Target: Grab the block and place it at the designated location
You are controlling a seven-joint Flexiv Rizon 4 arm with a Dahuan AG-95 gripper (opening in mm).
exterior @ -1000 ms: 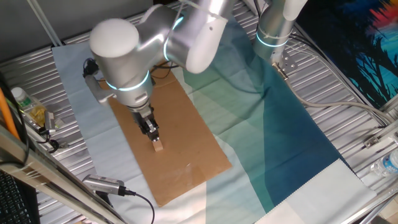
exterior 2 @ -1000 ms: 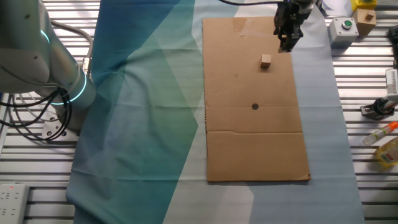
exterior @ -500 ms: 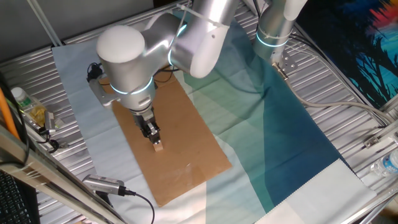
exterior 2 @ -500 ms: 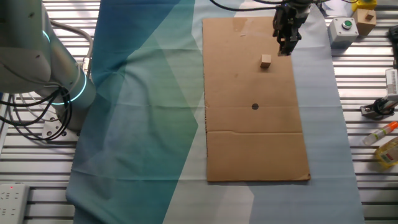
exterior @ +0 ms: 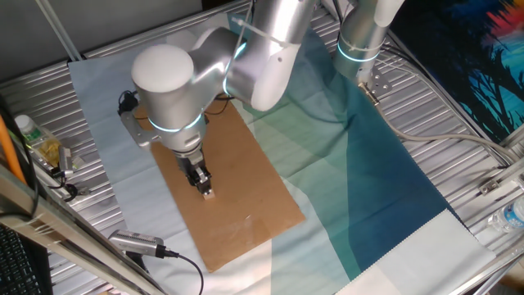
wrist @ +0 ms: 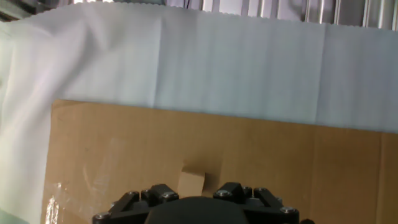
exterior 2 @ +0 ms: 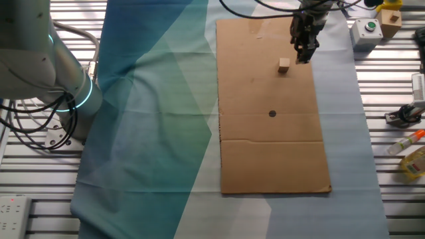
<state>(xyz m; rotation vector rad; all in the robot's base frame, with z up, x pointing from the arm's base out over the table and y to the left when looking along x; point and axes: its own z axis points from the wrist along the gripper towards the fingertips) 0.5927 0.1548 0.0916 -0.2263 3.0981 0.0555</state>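
The block is a small pale wooden cube on the brown cardboard sheet. It also shows in one fixed view and in the hand view, low in the middle. My gripper hangs just beside and above the block without touching it, and its fingers appear open and empty. In one fixed view the gripper sits right over the block. The hand view shows only the black gripper body at the bottom edge. The designated location, a small black dot, lies further along the sheet, apart from the block.
The cardboard lies on pale and blue-green cloth. A button box, a yellow block, bottles and tools sit at the right side. A second arm's base stands left.
My gripper has shifted a little closer to the block over the cardboard. The block and the dot have not moved.
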